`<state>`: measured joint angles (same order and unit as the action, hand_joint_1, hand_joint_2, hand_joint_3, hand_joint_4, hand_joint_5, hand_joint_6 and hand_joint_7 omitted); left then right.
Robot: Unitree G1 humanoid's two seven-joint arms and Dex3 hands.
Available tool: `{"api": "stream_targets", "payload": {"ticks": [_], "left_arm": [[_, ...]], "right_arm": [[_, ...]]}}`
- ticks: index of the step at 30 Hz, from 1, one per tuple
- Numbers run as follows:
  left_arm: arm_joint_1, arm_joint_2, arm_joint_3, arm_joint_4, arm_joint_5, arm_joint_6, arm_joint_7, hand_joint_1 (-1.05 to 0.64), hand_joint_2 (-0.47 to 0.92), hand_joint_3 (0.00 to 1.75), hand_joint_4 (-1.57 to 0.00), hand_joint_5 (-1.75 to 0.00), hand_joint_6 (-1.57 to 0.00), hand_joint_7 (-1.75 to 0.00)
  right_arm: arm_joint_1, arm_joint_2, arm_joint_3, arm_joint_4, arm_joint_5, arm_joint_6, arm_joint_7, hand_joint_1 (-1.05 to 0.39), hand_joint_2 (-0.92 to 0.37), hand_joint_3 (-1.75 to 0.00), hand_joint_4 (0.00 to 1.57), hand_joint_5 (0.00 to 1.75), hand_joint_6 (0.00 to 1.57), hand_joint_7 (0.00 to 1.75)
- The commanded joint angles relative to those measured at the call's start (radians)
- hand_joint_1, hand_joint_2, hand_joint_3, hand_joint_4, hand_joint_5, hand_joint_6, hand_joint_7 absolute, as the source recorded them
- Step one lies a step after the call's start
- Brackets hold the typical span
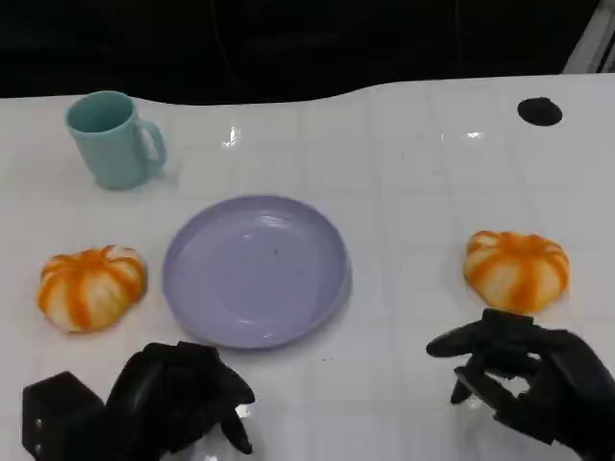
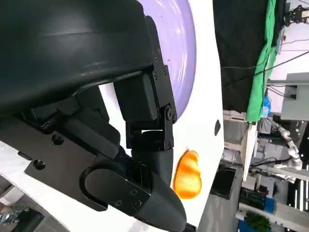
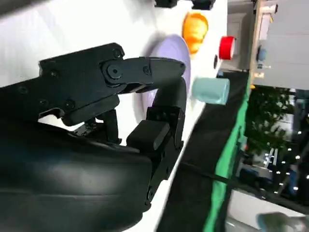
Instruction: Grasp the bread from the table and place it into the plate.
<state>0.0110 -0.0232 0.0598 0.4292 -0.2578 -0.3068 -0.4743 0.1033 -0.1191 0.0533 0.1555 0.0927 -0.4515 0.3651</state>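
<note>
Two orange-and-white bread buns lie on the white table, one on each side of the lavender plate (image 1: 255, 271). The left bread (image 1: 91, 286) sits beyond my left hand (image 1: 178, 399), which hovers low near the table's front edge, fingers loosely bent and holding nothing. My right hand (image 1: 524, 370) is just in front of the right bread (image 1: 516, 270), fingers apart and not touching it. In the left wrist view, the plate (image 2: 186, 53) and the right bread (image 2: 187, 175) lie past the fingers (image 2: 149, 145). The right wrist view looks across the plate (image 3: 169, 63) to the left bread (image 3: 195, 26).
A teal mug (image 1: 113, 139) stands at the back left, behind the left bread, also seen as the mug (image 3: 210, 90) in the right wrist view. A black round mark (image 1: 539, 111) sits at the table's far right. Dark background lies beyond the far edge.
</note>
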Motion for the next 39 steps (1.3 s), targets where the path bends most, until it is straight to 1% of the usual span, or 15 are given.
{"api": "stream_targets", "payload": {"ticks": [1,2,3,4,6,7,8,10,13,15,19,25,31,35,39], "left_arm": [[-0.004,0.01,0.006,0.001,-0.002,0.0,0.005,-1.05,0.81,0.0,-1.5,-0.93,-1.57,-0.51],[-0.004,0.009,0.005,0.001,0.0,0.001,0.006,-1.05,0.81,0.0,-1.5,-0.93,-1.57,-0.51],[-0.005,0.008,0.005,0.002,0.0,0.002,0.007,-1.05,0.81,0.0,-1.5,-0.93,-1.57,-0.51],[-0.006,0.007,0.004,0.003,0.0,0.002,0.008,-1.05,0.8,0.0,-1.5,-0.93,-1.57,-0.51],[-0.007,0.006,0.004,0.004,0.0,0.002,0.008,-1.05,0.8,0.0,-1.5,-0.94,-1.57,-0.52],[-0.008,0.006,0.005,0.007,-0.001,0.001,0.005,-1.05,0.8,0.0,-1.5,-0.94,-1.57,-0.52],[-0.01,0.006,0.005,0.012,-0.003,-0.003,0.001,-1.05,0.8,0.0,-1.5,-0.93,-1.57,-0.52],[-0.013,0.007,0.006,0.018,-0.004,-0.007,-0.003,-1.05,0.81,0.0,-1.5,-0.93,-1.57,-0.51],[-0.017,0.009,0.011,0.028,-0.012,-0.007,-0.011,-1.05,0.8,0.0,-1.49,-0.93,-1.57,-0.5],[-0.019,0.009,0.012,0.029,-0.013,-0.003,-0.011,-1.05,0.79,0.0,-1.49,-0.93,-1.57,-0.5],[-0.019,0.009,0.013,0.033,-0.01,-0.008,-0.009,-1.05,0.8,0.0,-1.49,-0.93,-1.57,-0.49],[-0.015,0.009,0.01,0.026,-0.005,-0.002,-0.004,-1.05,0.8,0.01,-1.49,-0.92,-1.57,-0.49],[-0.011,0.005,0.008,0.021,0.0,-0.005,0.001,-1.05,0.8,0.01,-1.5,-0.92,-1.57,-0.5],[-0.011,0.004,0.01,0.028,-0.009,-0.016,-0.013,-1.05,0.8,0.0,-1.5,-0.92,-1.57,-0.5],[-0.012,0.005,0.011,0.031,-0.009,-0.018,-0.014,-1.05,0.8,0.0,-1.49,-0.91,-1.57,-0.49]], "right_arm": [[-0.039,-0.058,-0.038,-0.004,-0.067,-0.06,-0.036,-0.35,-0.92,-0.19,0.54,1.08,0.73,0.37],[-0.045,-0.071,-0.043,-0.01,-0.085,-0.061,-0.043,-0.36,-0.92,-0.16,0.51,1.0,0.7,0.31],[-0.052,-0.091,-0.049,-0.017,-0.123,-0.065,-0.057,-0.36,-0.92,-0.14,0.51,0.95,0.69,0.27],[-0.056,-0.104,-0.052,-0.022,-0.149,-0.067,-0.067,-0.39,-0.92,-0.14,0.46,0.89,0.66,0.23],[-0.059,-0.115,-0.051,-0.025,-0.174,-0.07,-0.082,-0.41,-0.92,-0.13,0.44,0.86,0.65,0.21],[-0.063,-0.142,-0.058,-0.053,-0.241,-0.053,-0.11,-0.41,-0.92,-0.13,0.44,0.85,0.65,0.2],[-0.07,-0.167,-0.066,-0.075,-0.31,-0.045,-0.142,-0.46,-0.92,-0.11,0.36,0.72,0.58,0.12],[-0.082,-0.203,-0.075,-0.099,-0.421,-0.045,-0.201,-0.49,-0.92,-0.09,0.32,0.59,0.52,0.06],[-0.106,-0.248,-0.071,-0.112,-0.558,-0.047,-0.276,-0.49,-0.92,-0.08,0.26,0.48,0.46,0.01],[-0.118,-0.27,-0.062,-0.127,-0.634,-0.018,-0.307,-0.5,-0.92,-0.06,0.24,0.44,0.43,0.0],[-0.149,-0.306,-0.032,-0.16,-0.8,0.07,-0.343,-0.51,-0.92,-0.05,0.19,0.39,0.38,0.0],[-0.187,-0.32,0.022,-0.162,-0.937,0.167,-0.385,-0.47,-0.88,0.0,0.14,0.35,0.36,0.0],[-0.237,-0.328,0.09,-0.111,-1.008,0.244,-0.397,-0.44,-0.82,0.0,0.11,0.36,0.35,0.0],[-0.278,-0.326,0.136,-0.047,-1.033,0.279,-0.413,-0.42,-0.8,0.0,0.09,0.36,0.34,0.0],[-0.333,-0.317,0.183,0.061,-1.038,0.311,-0.434,-0.41,-0.81,0.0,0.06,0.36,0.31,0.0]]}}
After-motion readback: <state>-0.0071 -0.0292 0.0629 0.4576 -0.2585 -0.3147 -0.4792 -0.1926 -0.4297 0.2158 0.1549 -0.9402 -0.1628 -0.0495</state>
